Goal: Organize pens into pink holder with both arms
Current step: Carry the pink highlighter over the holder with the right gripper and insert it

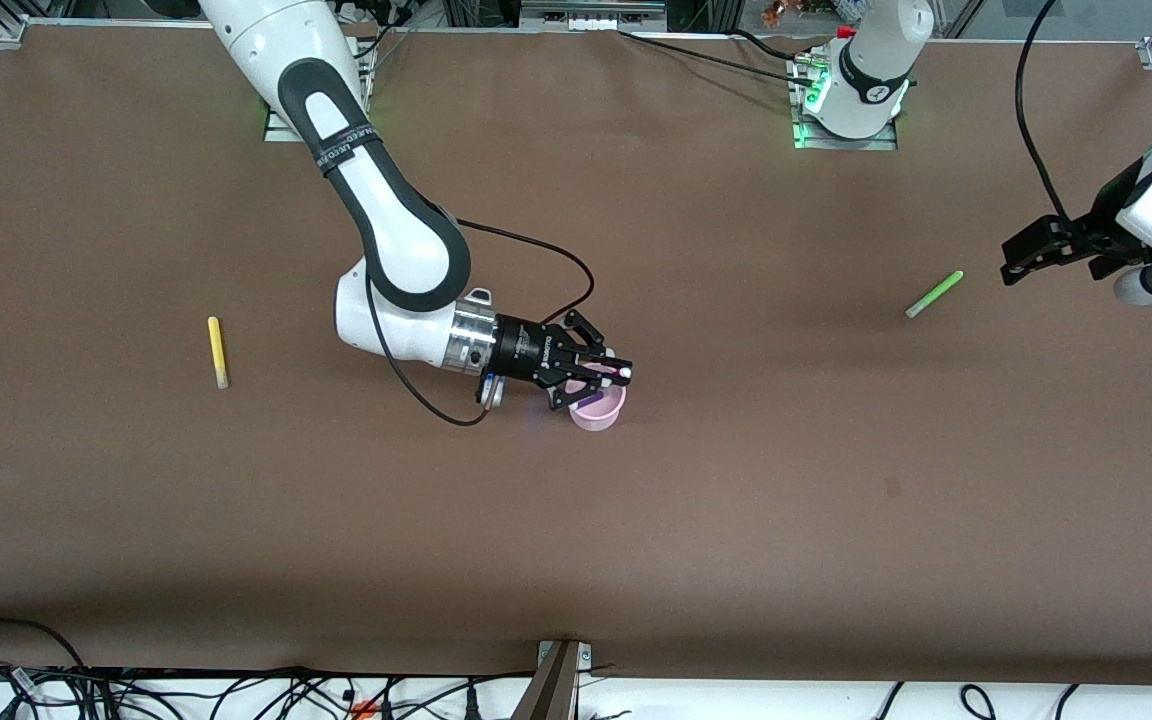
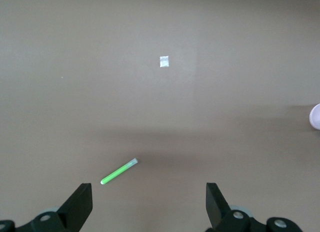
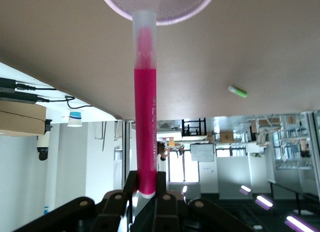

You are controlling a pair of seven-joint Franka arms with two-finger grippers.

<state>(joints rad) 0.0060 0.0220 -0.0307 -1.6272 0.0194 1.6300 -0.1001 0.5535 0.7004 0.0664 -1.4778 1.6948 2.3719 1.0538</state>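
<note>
The pink holder [image 1: 601,418] stands mid-table. My right gripper [image 1: 596,378] hangs just over it, shut on the magenta-pink pen [image 1: 612,371]. In the right wrist view the pen [image 3: 145,117] runs from the fingers [image 3: 131,184] to the holder's rim [image 3: 200,4], its pale end at the opening. The light green pen [image 1: 934,294] lies toward the left arm's end, and also shows in the right wrist view [image 3: 238,91]. My left gripper [image 1: 1008,262] hovers open beside it; the left wrist view shows the pen [image 2: 119,171] ahead of the spread fingers [image 2: 80,204]. The yellow pen [image 1: 218,352] lies toward the right arm's end. The dark purple pen does not clearly show.
The brown table [image 1: 736,520] has a small white speck [image 2: 164,61] on it. A black cable [image 1: 556,255] loops by the right wrist. Cables lie along the table's near edge [image 1: 236,690]. The holder's edge shows in the left wrist view [image 2: 315,116].
</note>
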